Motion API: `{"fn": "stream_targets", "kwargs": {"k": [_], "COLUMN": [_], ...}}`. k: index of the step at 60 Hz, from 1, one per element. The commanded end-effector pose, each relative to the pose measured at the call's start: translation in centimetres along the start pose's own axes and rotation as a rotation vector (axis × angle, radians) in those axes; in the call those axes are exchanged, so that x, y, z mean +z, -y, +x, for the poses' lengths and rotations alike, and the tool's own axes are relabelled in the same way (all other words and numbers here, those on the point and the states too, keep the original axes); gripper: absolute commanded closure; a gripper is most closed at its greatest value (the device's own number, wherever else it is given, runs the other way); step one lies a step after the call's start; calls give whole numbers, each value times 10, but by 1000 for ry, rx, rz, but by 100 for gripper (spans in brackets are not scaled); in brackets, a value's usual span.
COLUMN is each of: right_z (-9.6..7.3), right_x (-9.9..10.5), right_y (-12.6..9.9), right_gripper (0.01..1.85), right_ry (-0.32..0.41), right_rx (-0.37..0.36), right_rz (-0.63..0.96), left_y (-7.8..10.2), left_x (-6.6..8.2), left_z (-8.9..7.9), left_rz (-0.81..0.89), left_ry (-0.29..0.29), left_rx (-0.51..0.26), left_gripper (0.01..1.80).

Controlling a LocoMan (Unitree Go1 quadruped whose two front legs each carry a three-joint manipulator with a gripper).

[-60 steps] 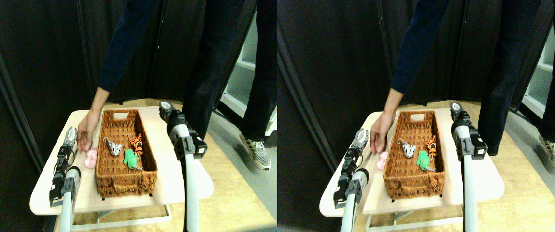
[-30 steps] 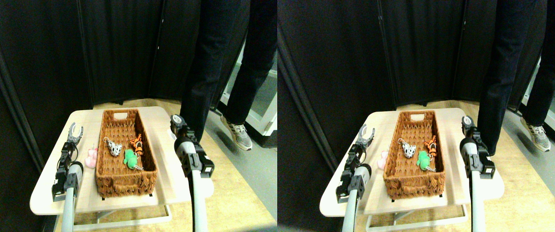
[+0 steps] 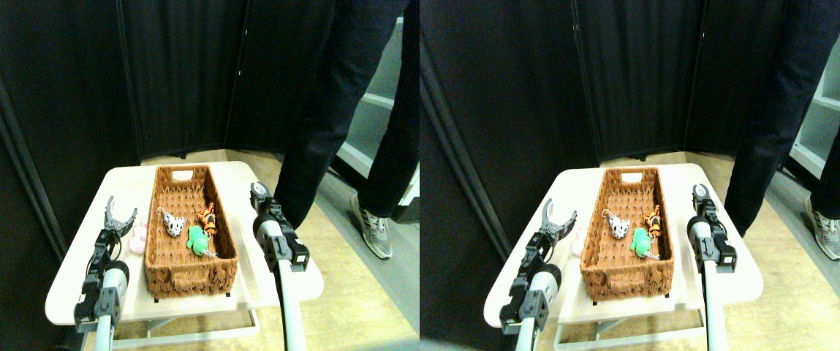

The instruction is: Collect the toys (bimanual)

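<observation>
A long brown wicker basket (image 3: 171, 267) lies on the pale table (image 3: 69, 274). Inside it are a white black-spotted toy (image 3: 173, 225), an orange-black striped toy (image 3: 207, 217) and a green toy (image 3: 198, 240). A pink toy (image 3: 139, 238) lies on the table just left of the basket. My left gripper (image 3: 119, 213) is open, its two fingers spread wide, right beside the pink toy on its left. My right gripper (image 3: 258, 192) hangs to the right of the basket, apart from the toys. No yellow or plain orange toy is in view.
A person's dark-trousered legs (image 3: 332, 110) and a shoe (image 3: 372, 234) stand right of the table. Dark curtains (image 3: 61, 88) close off the back and left. A white shelf (image 3: 383, 110) shows behind the person.
The person's hand has left the table's left side, leaving the pink toy there. My left gripper has opened wider and come closer to the pink toy. My right gripper has shifted.
</observation>
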Motion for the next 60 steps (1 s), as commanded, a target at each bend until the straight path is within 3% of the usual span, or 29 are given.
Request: {"fn": "stream_targets", "kwargs": {"k": [1,18,25,46,60], "right_z": [3,5,5,4,3], "right_x": [0,-6,-8,-12,-15], "right_y": [-2,-3,-3,-6,-8], "right_gripper": [185,185,185,185,185], "right_ry": [12,21,19,38,40], "right_rx": [10,15,24,44,44], "right_rz": [-9,-25,-38,-55,-46], "left_y": [8,0,-8,-20,-26], "left_x": [0,-6,-9,-10,-15], "left_z": [-5,-10,-7,5,5], "left_rz": [-13,-57,-95,-236,-285], "left_ry": [-6,4,-19,-61,-57], "left_rx": [-28,12,22,58,61], "left_gripper": [129,120,112,122,124]}}
